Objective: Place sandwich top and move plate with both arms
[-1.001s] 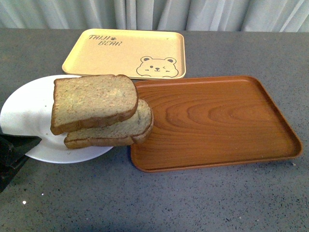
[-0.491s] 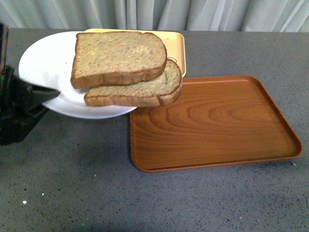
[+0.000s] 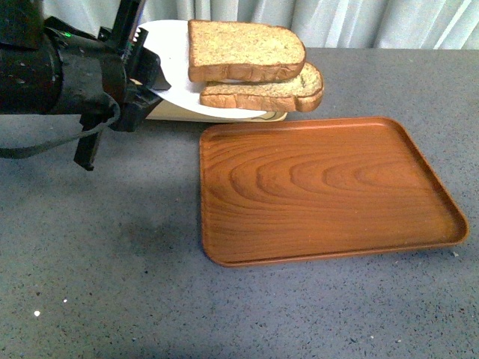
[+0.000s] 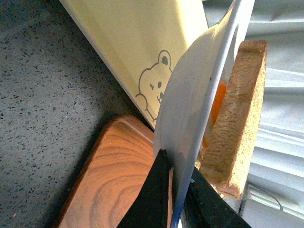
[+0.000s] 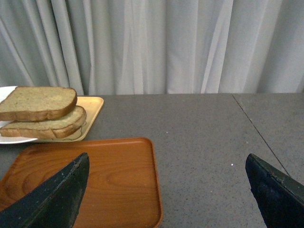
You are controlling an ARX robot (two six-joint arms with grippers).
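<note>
Front view has the sandwich top (image 3: 245,51) already stacked on the lower slice (image 3: 262,93). Both sit on the plate (image 3: 168,52), which hangs clear of the table (image 3: 112,284) above the bear tray (image 3: 224,114), just behind the wooden tray (image 3: 322,187). So the placing looks done, and the plate is not yet set down. Left fingers (image 4: 152,194) clench the plate's rim from both faces. Right fingers (image 5: 57,199) are spread wide, holding nothing, well apart from the plate.

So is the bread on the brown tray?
No, the bread lies stacked on the plate, which the left gripper holds by its rim, apart from the tray.
</note>
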